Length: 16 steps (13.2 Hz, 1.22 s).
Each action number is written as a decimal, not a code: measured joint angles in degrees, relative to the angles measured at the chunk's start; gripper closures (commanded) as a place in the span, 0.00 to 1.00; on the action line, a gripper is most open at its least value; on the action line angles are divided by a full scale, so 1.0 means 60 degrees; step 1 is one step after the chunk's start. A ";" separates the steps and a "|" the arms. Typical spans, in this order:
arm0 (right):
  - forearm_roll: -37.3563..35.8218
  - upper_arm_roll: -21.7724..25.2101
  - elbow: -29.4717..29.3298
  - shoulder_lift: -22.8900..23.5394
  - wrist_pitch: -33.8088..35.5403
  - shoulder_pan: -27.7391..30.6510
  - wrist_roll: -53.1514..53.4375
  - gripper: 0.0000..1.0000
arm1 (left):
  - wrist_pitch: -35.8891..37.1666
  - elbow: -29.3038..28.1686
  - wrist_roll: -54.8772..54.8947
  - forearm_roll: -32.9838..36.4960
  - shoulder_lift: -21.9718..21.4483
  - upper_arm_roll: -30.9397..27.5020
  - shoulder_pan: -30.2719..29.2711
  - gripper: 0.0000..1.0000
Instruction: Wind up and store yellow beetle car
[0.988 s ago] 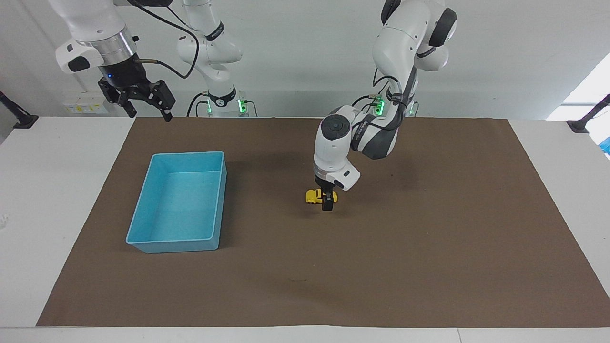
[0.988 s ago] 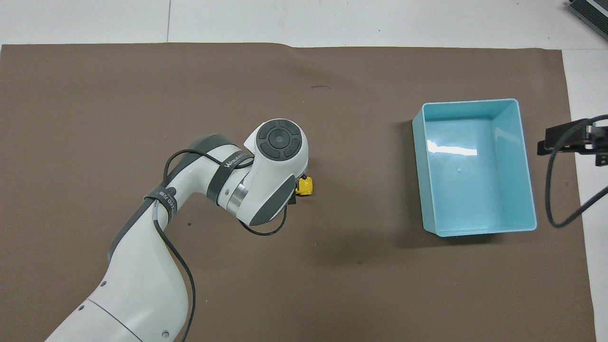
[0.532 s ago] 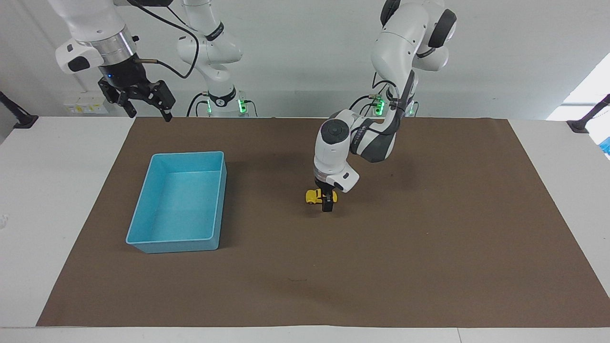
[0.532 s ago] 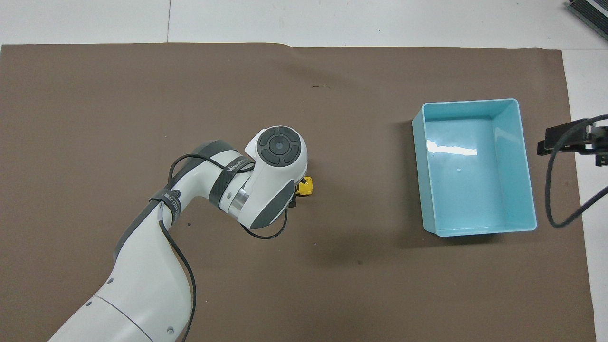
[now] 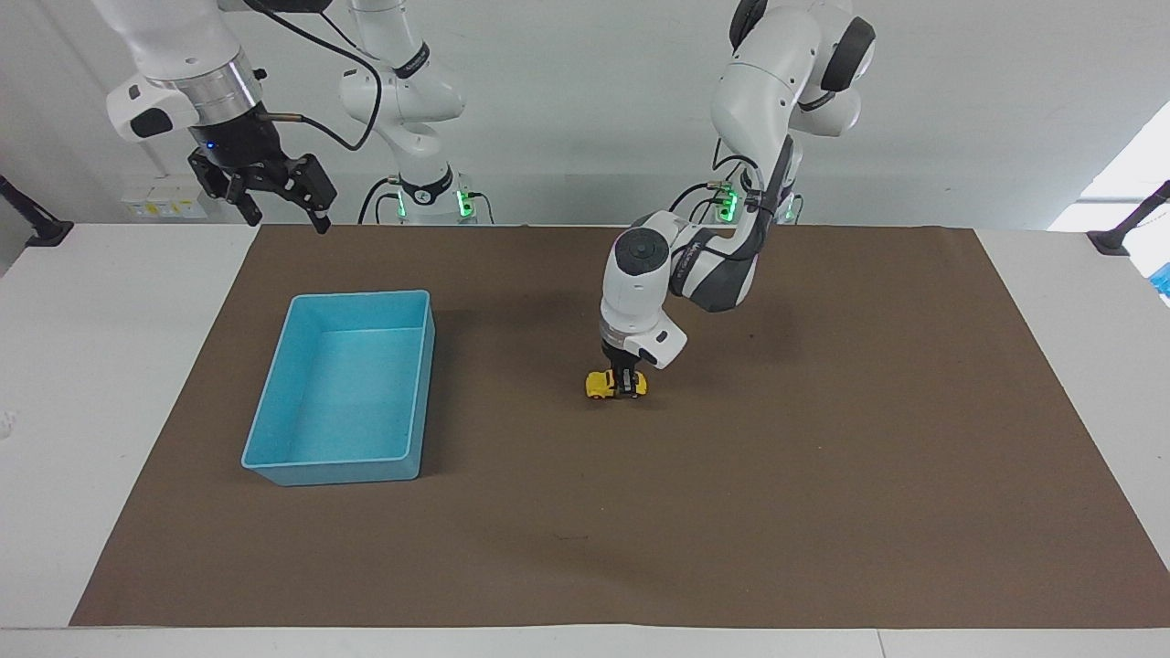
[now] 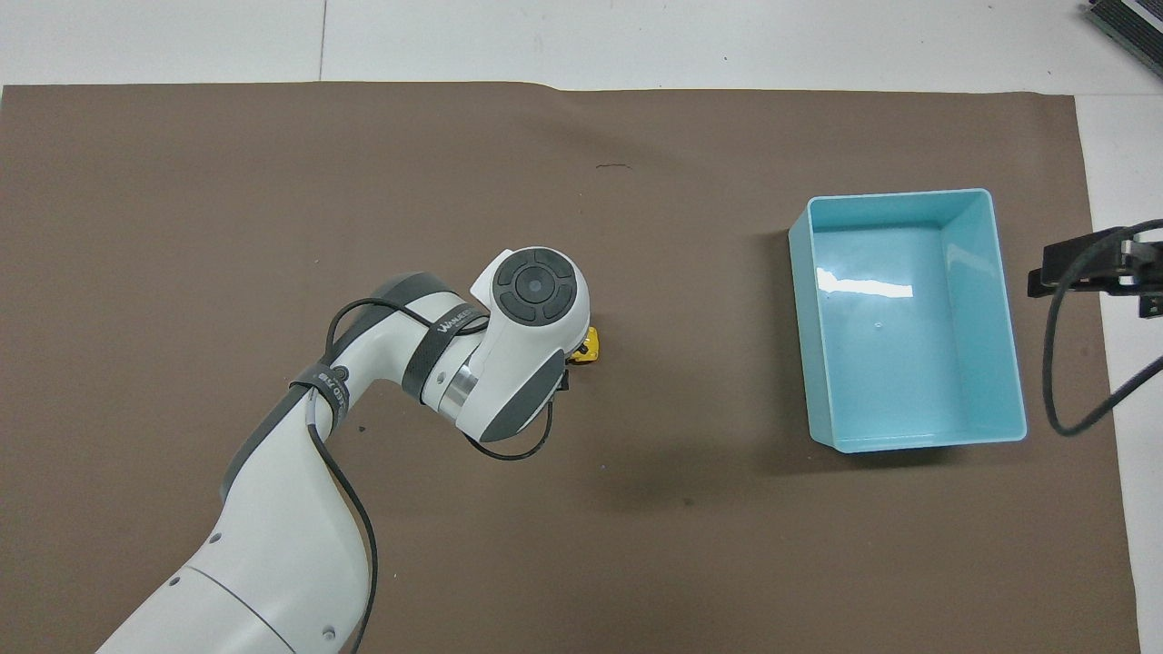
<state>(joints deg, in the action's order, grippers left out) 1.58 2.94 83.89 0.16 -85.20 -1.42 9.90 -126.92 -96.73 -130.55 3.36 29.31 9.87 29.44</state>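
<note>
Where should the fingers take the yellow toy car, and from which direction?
Across the car's two flat sides at mid-body, coming straight down from above. It sits on its wheels on the brown mat; the rounded roof and ends would probably slip, and the sides are the narrow span. The left gripper is shut on it this way. The right gripper waits, open, above the mat's edge.

yellow beetle car (image 5: 605,384), blue bin (image 5: 344,391) — brown mat (image 5: 823,475)
</note>
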 measured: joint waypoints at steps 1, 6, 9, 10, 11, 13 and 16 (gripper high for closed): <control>0.0000 0.0000 0.0000 0.0000 0.0000 0.0000 0.0000 0.00 | -0.0007 -0.0015 0.0022 0.0002 -0.0009 -0.0004 0.0000 0.79; 0.0000 0.0000 0.0000 0.0000 0.0000 0.0000 0.0000 0.00 | 0.0036 -0.0389 0.0331 0.0001 -0.0259 -0.0034 -0.0297 0.77; 0.0000 0.0000 0.0000 0.0000 0.0000 0.0000 0.0000 0.00 | 0.0151 -0.0688 0.0567 -0.0010 -0.0474 -0.0021 -0.0727 0.75; 0.0000 0.0000 0.0000 0.0000 0.0000 0.0000 0.0000 0.00 | 0.0172 -0.0795 0.0657 -0.0010 -0.0550 -0.0026 -0.0861 0.75; 0.0000 0.0000 0.0000 0.0000 0.0000 0.0000 0.0000 0.00 | 0.0194 -0.0890 0.0755 -0.0011 -0.0616 -0.0027 -0.0992 0.74; 0.0000 0.0000 0.0000 0.0000 0.0000 0.0000 0.0000 0.00 | 0.0266 -0.1032 0.1037 -0.0014 -0.0720 -0.0026 -0.1267 0.74; 0.0000 0.0000 0.0000 0.0000 0.0000 0.0000 0.0000 0.00 | 0.0349 -0.1211 0.1324 0.0015 -0.0855 -0.0033 -0.1606 0.52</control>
<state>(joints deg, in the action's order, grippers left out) 1.58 2.94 83.89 0.16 -85.20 -1.42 9.89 -124.83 -104.00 -122.61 3.45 24.18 9.67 19.80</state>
